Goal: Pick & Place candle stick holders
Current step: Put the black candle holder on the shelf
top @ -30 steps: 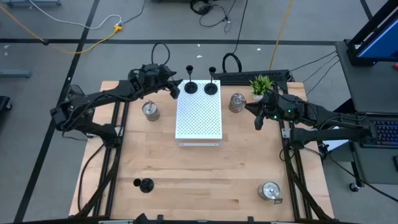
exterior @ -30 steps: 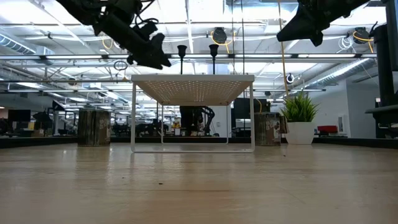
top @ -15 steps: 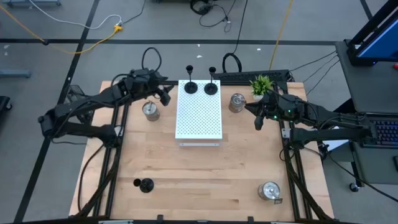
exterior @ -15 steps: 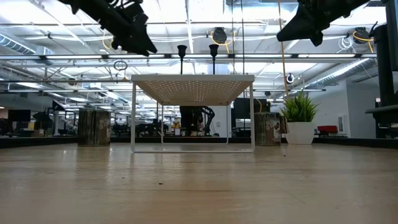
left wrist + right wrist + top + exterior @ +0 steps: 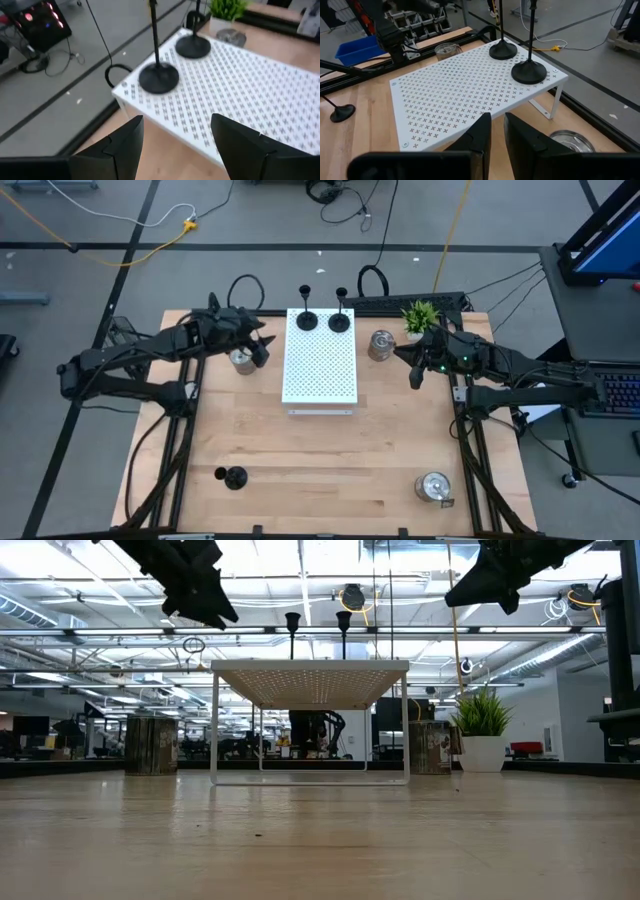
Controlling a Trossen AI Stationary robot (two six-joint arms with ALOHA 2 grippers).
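Two black candle stick holders (image 5: 307, 320) (image 5: 339, 322) stand by their round bases on the far end of the white perforated board (image 5: 320, 370). One silver holder (image 5: 240, 360) stands on the table left of the board and another (image 5: 381, 345) right of it. A third black holder (image 5: 233, 477) stands near the front left and a third silver one (image 5: 434, 487) near the front right. My left gripper (image 5: 260, 348) hangs open, high above the left silver holder, with nothing between its fingers (image 5: 127, 142). My right gripper (image 5: 413, 370) hangs shut in the air right of the board.
A small green potted plant (image 5: 420, 315) stands at the back right, beside the right silver holder. The board stands raised on thin legs (image 5: 214, 730). Bare wood lies between the board and the table's near edge.
My left gripper has drawn back from the board's far left corner toward the table's near edge and a little toward the left edge, rising slightly. It stays open and carries nothing. The two black holders on the board have not moved.
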